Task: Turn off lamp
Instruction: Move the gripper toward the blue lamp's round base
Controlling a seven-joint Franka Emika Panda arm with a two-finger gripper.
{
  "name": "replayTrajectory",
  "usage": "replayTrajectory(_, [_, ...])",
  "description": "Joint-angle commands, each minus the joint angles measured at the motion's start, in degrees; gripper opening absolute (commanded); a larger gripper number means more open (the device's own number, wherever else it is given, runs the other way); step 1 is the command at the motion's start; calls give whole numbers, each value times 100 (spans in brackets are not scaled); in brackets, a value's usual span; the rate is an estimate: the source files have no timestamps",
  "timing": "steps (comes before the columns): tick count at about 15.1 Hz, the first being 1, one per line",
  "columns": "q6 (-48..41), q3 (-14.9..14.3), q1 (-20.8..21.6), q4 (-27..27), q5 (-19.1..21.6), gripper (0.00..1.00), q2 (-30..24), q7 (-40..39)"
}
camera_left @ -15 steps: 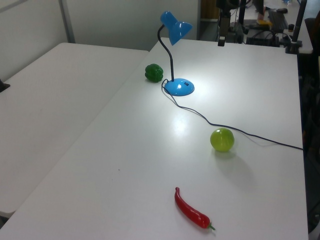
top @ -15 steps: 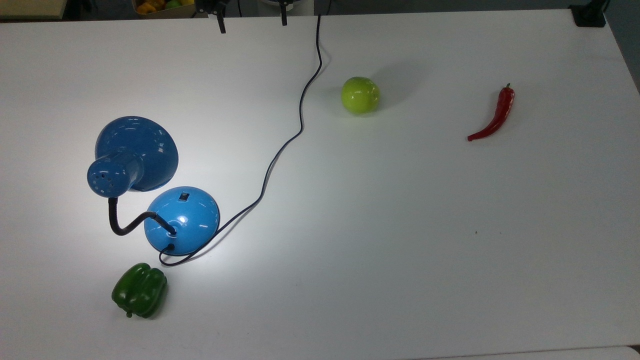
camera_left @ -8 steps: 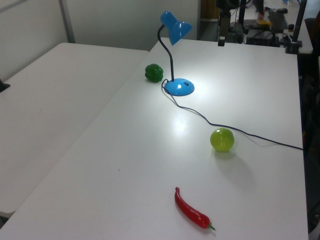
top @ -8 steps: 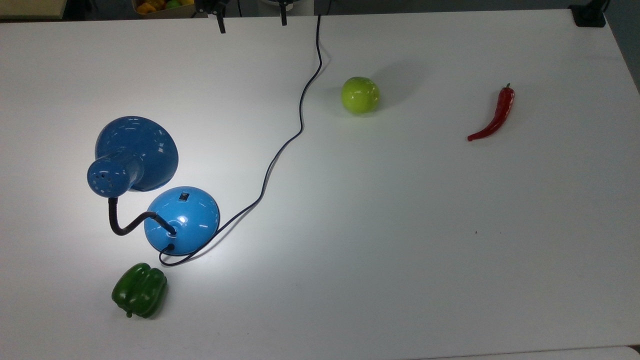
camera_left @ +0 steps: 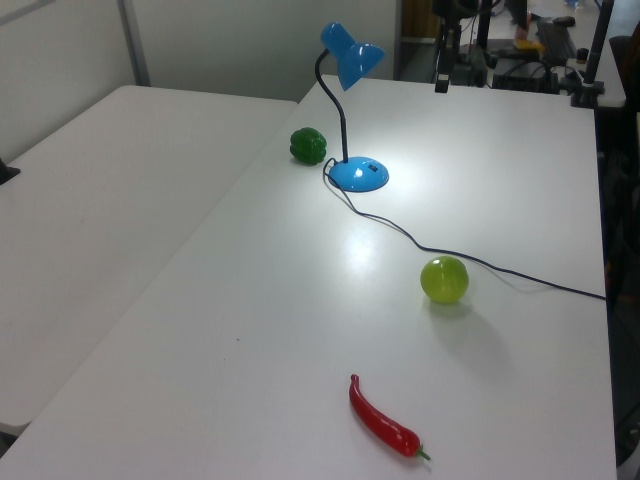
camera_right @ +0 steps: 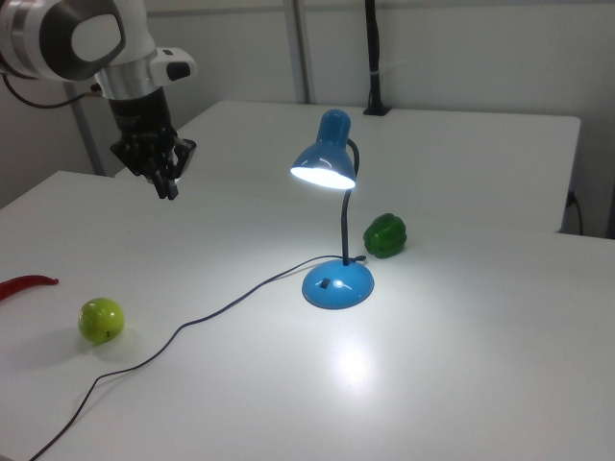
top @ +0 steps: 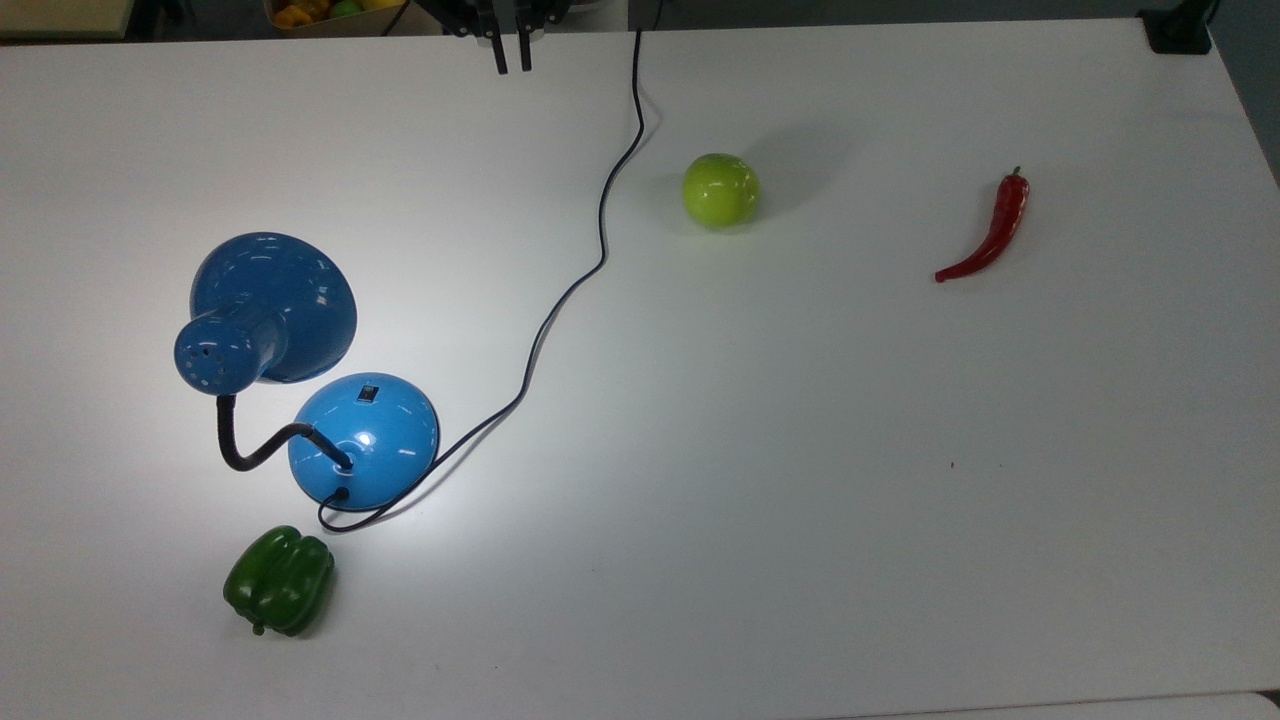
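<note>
Blue lamp glows, its base switch facing up for pressing, probably why the distant gripper hangs narrowed.

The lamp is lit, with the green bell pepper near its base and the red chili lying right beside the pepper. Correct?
Not quite. The lamp is lit and the green bell pepper lies near its base, but the top view shows the red chili far across the table, beyond the green apple.

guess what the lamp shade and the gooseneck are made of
The lamp shade looks like painted or enamelled metal, maybe hard plastic: glossy blue with sharp highlights and vent holes at its cap. The gooseneck looks like matt black flexible tubing, holding a curved bend; its core is hidden.
</note>
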State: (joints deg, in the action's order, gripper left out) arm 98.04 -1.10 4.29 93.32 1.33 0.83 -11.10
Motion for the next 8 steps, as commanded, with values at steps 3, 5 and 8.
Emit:
replayTrajectory(3, [128,-57,-16,108,289,0,-66,-165])
replayTrajectory(5, [119,-57,-16,108,289,0,-57,-77])
replayTrajectory(8, [57,-110,-86,204,271,0,-48,-86])
